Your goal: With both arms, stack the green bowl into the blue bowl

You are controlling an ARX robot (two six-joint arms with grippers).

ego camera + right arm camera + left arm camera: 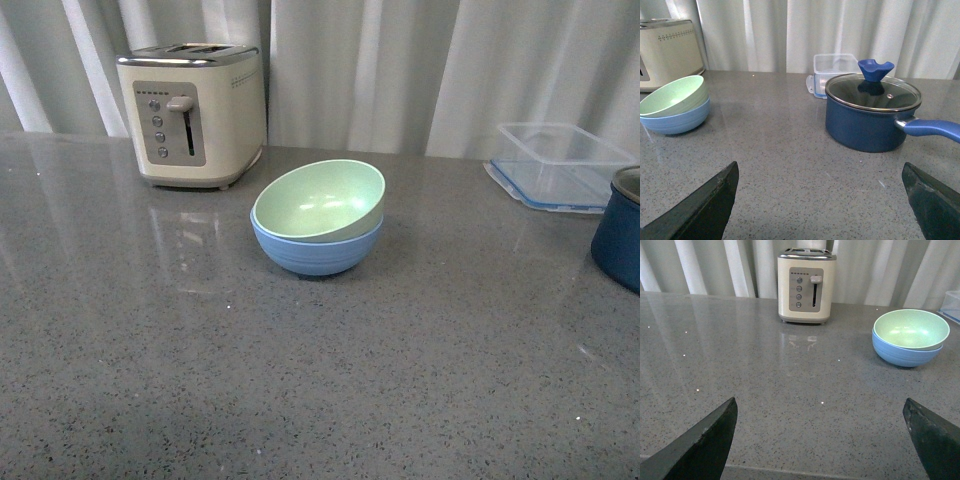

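Note:
The green bowl sits tilted inside the blue bowl at the middle of the grey counter. Both also show in the left wrist view, the green bowl in the blue bowl, and in the right wrist view, green bowl in blue bowl. My left gripper is open and empty, well back from the bowls near the counter's front edge. My right gripper is open and empty, away from the bowls. Neither arm shows in the front view.
A cream toaster stands at the back left. A clear container with a blue rim sits at the back right. A dark blue pot with a glass lid and a long handle stands at the right, ahead of my right gripper.

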